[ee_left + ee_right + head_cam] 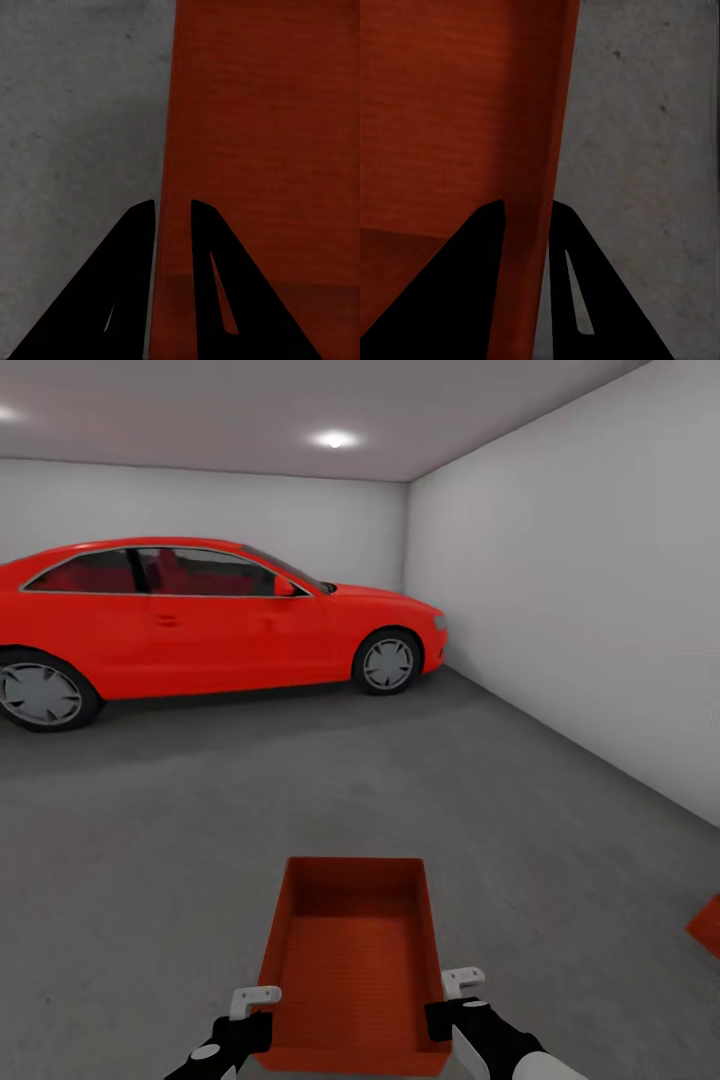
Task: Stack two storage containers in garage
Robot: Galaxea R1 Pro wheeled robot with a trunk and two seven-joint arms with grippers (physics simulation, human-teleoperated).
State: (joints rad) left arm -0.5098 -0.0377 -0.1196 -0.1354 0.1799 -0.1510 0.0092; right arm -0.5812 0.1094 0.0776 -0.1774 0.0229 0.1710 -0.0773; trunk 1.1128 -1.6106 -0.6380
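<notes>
Room: garage, grey concrete floor (200, 810), white walls, a red car (200, 620) parked well ahead and to the left.

Held bin: one red-orange bin (352, 960) sits low and centred directly in front of the robot, open top up, between the two arms.

Left pincer: left pincer (172, 217) straddles the bin's left long wall, one finger inside, one outside over the concrete; the jaws stand close about the wall, so I judge it clenched on the bin.

Right pincer: right pincer (526, 217) does the same on the right long wall, wall edge running up between the fingers; judged clenched on the bin too.

Long axis: runs straight away from the robot, toward the far wall; the short end walls face near and far. The grip points sit at the near end of both long walls.

Height: cannot tell whether the bin's base touches the floor or hangs just above it.

Second bin: a red-orange corner (708, 925) shows at the right edge of the head view, on the floor, well apart from the held bin and nearer the right arm. Its heading cannot be read from so small a piece.

Key relation: the second bin lies to the right of the held one, so stacking probably calls for a turn or shift rightward, then matching the two long axes before lowering.

Risk: a skewed approach could seat the bin crooked on the rim.
</notes>
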